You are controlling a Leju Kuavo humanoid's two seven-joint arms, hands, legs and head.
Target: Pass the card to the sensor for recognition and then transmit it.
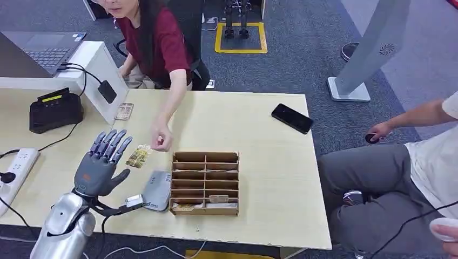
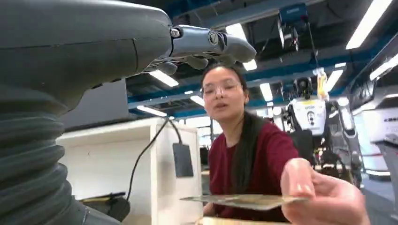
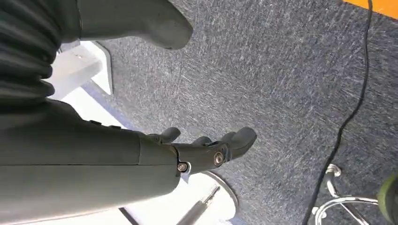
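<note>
My left hand (image 1: 100, 162): fingers spread and raised above the table (image 1: 259, 129), holding nothing. Card (image 1: 139, 156): just beside my fingertips, pinched at its far end by a person's hand (image 1: 160, 137); the left wrist view shows it level in that hand (image 2: 324, 197). My right hand (image 3: 206, 150): hanging over grey carpet, fingers loosely curled and apart, nothing in them. Sensor (image 1: 54, 110): black unit, far left of the table, well apart from the card. Wooden rack (image 1: 205, 183): right of my left hand. Phone (image 1: 292, 118): far right corner.
</note>
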